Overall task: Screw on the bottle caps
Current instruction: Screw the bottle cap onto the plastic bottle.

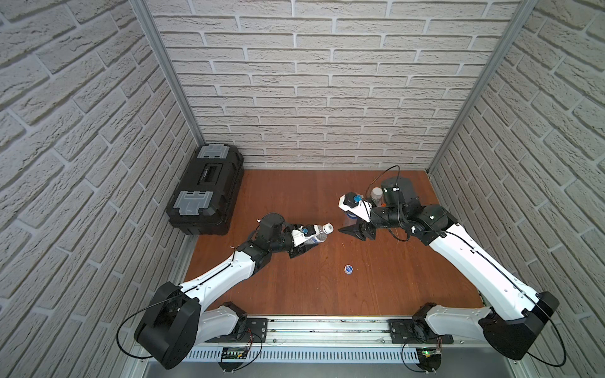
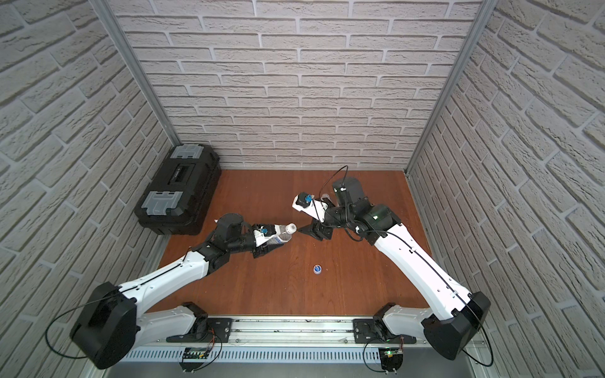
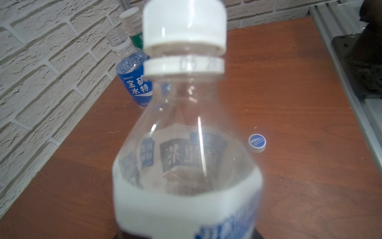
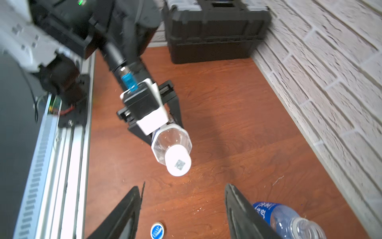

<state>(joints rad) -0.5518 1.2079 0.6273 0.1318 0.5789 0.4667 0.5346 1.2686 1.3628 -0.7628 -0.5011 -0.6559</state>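
Left gripper (image 1: 306, 245): clamped on the labelled body of the white bottle (image 1: 319, 235), which is held off the desk (image 1: 294, 294) near its centre, neck tilted toward the right gripper (image 4: 182, 186). A wide white cap (image 1: 328, 228) sits on the neck.

Right gripper: jaws wide, holding nothing, tips just short of that cap and not touching it.

Blue cap (image 1: 348, 269): flat on the desk, between centre and front edge.

Blue bottle (image 3: 134, 82): upright, uncapped, toward the back edge, right of centre.

Green bottle (image 3: 135, 35): just behind it, capped.
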